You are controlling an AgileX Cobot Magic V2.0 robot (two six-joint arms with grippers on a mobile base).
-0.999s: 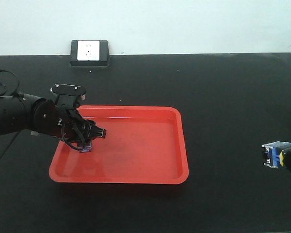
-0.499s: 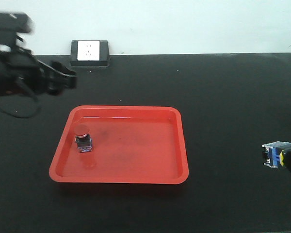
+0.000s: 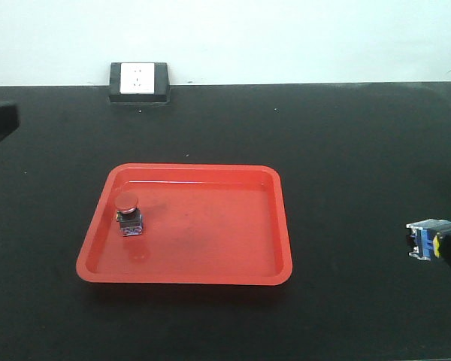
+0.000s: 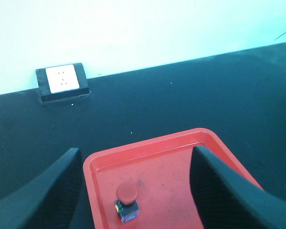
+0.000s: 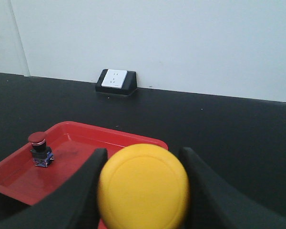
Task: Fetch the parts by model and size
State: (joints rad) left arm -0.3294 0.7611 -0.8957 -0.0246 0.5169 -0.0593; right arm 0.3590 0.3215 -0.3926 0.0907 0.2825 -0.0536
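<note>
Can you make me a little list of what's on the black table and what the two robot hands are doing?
tray: red tray on the black table
red part: red-capped switch upright inside the tray, left side, nothing touching it
yellow part: yellow-capped switch held by the right gripper, right of the tray
left gripper: open, empty, away from the tray
at the back: white socket by the wall

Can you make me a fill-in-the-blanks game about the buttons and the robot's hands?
The push-button switch standing in the red tray has a ___ cap. The right gripper is shut on a second switch with a ___ cap. The left gripper holds nothing; its jaws are wide ___.
Missing words: red, yellow, open.
</note>
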